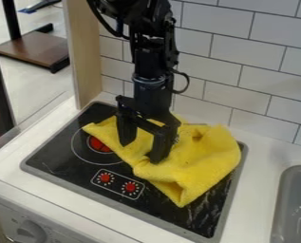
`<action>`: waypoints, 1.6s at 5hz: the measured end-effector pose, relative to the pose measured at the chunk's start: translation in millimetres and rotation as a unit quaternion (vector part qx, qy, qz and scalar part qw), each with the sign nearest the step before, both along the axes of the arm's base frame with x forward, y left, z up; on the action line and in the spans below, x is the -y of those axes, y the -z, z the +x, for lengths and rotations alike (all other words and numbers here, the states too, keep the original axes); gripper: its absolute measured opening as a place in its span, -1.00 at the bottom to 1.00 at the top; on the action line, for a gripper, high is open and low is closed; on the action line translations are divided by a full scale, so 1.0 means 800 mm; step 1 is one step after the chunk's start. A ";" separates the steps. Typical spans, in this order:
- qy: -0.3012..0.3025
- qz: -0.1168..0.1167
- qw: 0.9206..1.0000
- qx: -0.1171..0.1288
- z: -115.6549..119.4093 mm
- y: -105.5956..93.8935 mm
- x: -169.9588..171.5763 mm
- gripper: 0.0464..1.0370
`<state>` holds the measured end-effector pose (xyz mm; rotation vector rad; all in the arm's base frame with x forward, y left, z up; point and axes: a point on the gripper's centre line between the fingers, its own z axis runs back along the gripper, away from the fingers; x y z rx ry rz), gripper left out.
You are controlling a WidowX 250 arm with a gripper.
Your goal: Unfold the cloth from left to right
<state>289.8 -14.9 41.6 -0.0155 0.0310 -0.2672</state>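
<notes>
The black gripper (140,151) hangs down over the left-middle part of the yellow cloth (206,159), its two fingers spread apart. No cloth can be made out pinched between them; whether the tips touch it I cannot tell. Crumpled and partly folded, the cloth lies over the right and back part of the black stovetop (76,167). One thin corner points left near the red burner, another points toward the front, and the bulky raised folds are on the right. Part of the cloth behind the fingers is hidden.
Red printed knobs (117,184) mark the stovetop's front. A grey sink (295,204) is set in the white counter (263,190) at the right. A tiled wall (241,71) rises behind, and a wooden panel (83,52) stands at the back left.
</notes>
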 end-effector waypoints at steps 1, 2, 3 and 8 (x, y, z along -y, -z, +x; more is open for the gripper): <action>0.003 -0.002 1.000 -0.009 -0.001 0.007 0.005 0.84; 0.007 0.002 1.000 -0.005 0.000 0.009 0.009 0.42; 0.013 0.006 1.000 -0.002 0.001 0.010 0.012 -0.21; 0.014 -0.029 0.999 -0.025 -0.008 -0.006 0.027 -0.99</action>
